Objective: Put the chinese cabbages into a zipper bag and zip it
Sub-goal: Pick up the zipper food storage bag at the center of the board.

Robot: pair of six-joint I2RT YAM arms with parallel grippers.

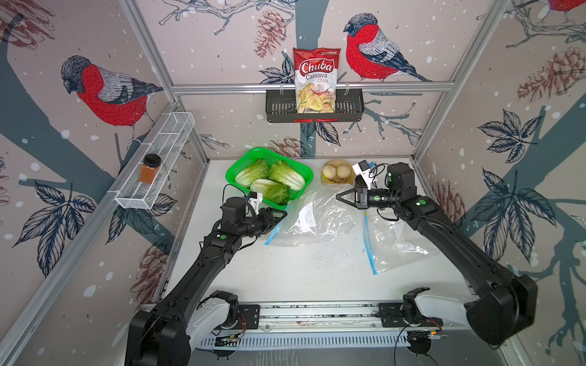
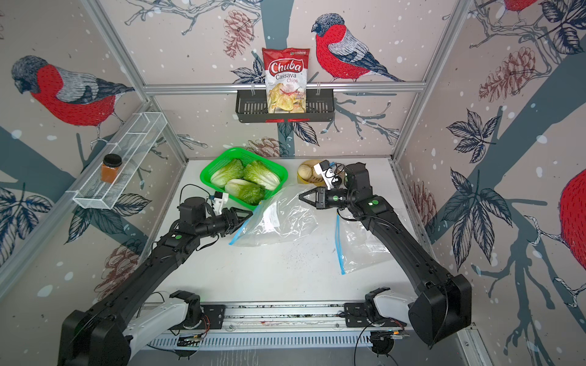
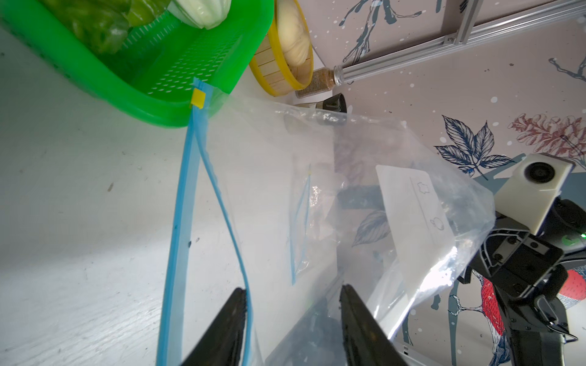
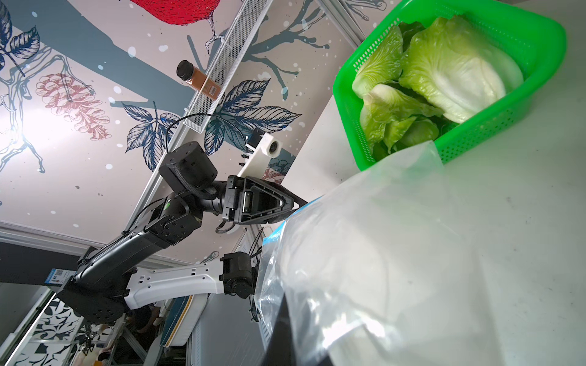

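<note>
Three chinese cabbages lie in a green basket at the back of the table, also seen in the right wrist view. A clear zipper bag lies in front of it, its blue zipper edge toward my left arm and its yellow slider at the basket end. My left gripper is at the bag's mouth, jaws apart, the upper zipper lip lying along one finger. My right gripper is shut on the bag's far edge, holding it raised.
A second clear zipper bag lies flat under the right arm. A bamboo steamer with pale buns stands right of the basket, a spice bottle standing beside it. A chips bag sits in the wall rack; a jar on the left shelf.
</note>
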